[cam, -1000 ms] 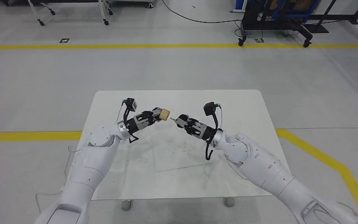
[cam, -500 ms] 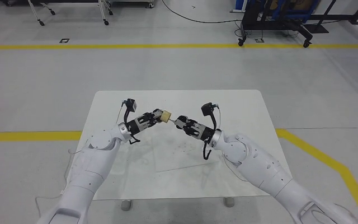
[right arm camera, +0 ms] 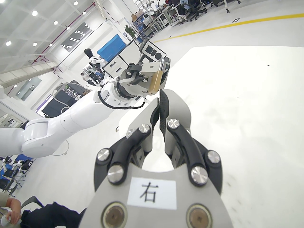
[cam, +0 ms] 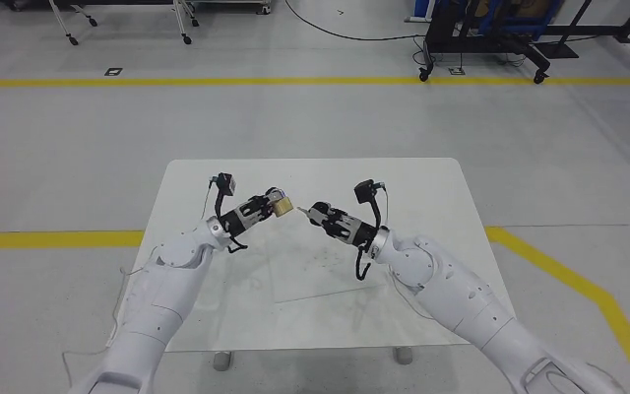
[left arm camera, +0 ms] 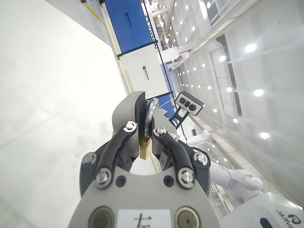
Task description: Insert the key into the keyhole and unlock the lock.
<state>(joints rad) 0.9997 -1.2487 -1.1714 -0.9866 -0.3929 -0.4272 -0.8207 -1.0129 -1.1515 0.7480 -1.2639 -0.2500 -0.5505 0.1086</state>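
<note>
The fingers [left arm camera: 129, 112] of the left gripper [left arm camera: 148, 105] are clamped on the lock [left arm camera: 145, 149]. The silver shackle sits pinched between the pads near the fingertips. The brass body sticks out from the fingers, toward the right gripper.

The fingers [right arm camera: 175, 110] of the right gripper [right arm camera: 162, 96] are pressed together pad to pad. The key lies between them.

The left wrist view gives the lock edge-on, as a narrow brass strip below a thin arc of shackle. The right wrist view gives what that one hides: the broad brass face of the lock [right arm camera: 155, 81]. Here it is tilted, with the shackle curving over the top into the left gripper [right arm camera: 161, 72]. From this side the lock lies just beyond the right fingertips, slightly to one side of their line.

The top view adds the spacing. The lock [cam: 283, 207] projects from the left gripper [cam: 276, 205] toward the right gripper [cam: 315, 211], and a small gap separates the brass body from the right fingertips.

Both arms come in from the near side of the table [cam: 413, 197]. Their forearms angle toward each other, so the two grippers face tip to tip over the table's middle. Both are held above the white surface rather than resting on it.
</note>
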